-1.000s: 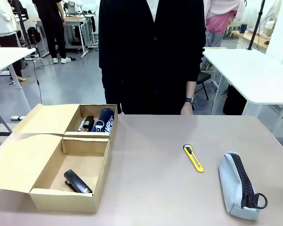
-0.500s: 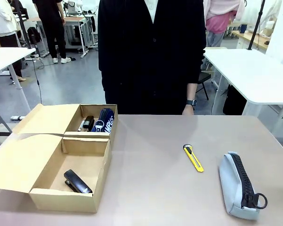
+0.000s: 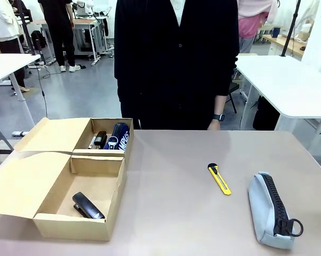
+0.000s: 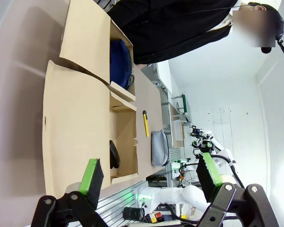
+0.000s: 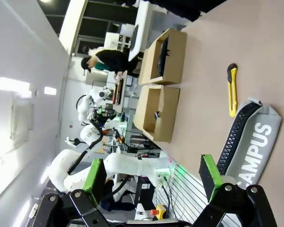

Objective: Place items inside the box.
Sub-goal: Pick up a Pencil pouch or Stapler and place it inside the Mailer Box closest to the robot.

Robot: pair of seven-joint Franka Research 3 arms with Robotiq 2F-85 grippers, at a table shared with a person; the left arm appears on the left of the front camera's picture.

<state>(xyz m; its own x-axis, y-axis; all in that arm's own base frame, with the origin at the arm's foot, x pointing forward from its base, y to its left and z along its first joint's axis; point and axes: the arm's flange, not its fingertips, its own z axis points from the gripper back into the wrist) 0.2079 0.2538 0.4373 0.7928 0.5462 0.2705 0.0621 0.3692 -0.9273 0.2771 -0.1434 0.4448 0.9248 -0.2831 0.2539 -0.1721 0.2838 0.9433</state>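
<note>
- Two shallow brown cardboard boxes [image 3: 69,226] on the left of the matt beige table [image 3: 171,213]; both rectangular, one near and one far, standing end to end; both flap lids [image 3: 21,184] folded out flat to the left.
- In the near box: black stapler [image 3: 87,206], slim and wedge-shaped with a smooth look, lying diagonally on the box floor close to the front wall.
- In the far box: navy zip pouch [image 3: 119,136], soft fabric with white lettering, lying along the right wall; just beside it a small black item [image 3: 100,140], too small to name.
- Out on the bare table, right of centre and well apart from the boxes: yellow utility knife [image 3: 219,178], a narrow flat bar with a black tip at its far end, lying at a slant.
- Near the knife, further right and closer to the near edge: light grey-blue pouch [image 3: 271,209], plump and rounded, with a thick black zipper along the top ending in a ring pull; white "CAMPUS" print on its side in the right wrist view.
- Left gripper [image 4: 149,172]: black linkage fingers with green pads, spread wide with nothing between them; the boxes' open flaps in sight beyond.
- Right gripper [image 5: 151,177]: same black-and-green build, jaws wide apart and empty; knife and grey-blue pouch in sight beyond.
- Person [image 3: 176,58] in a dark buttoned knit top standing at the far side; one hand [image 3: 214,124], dark wristwatch on the wrist, hanging at the table's far edge.
</note>
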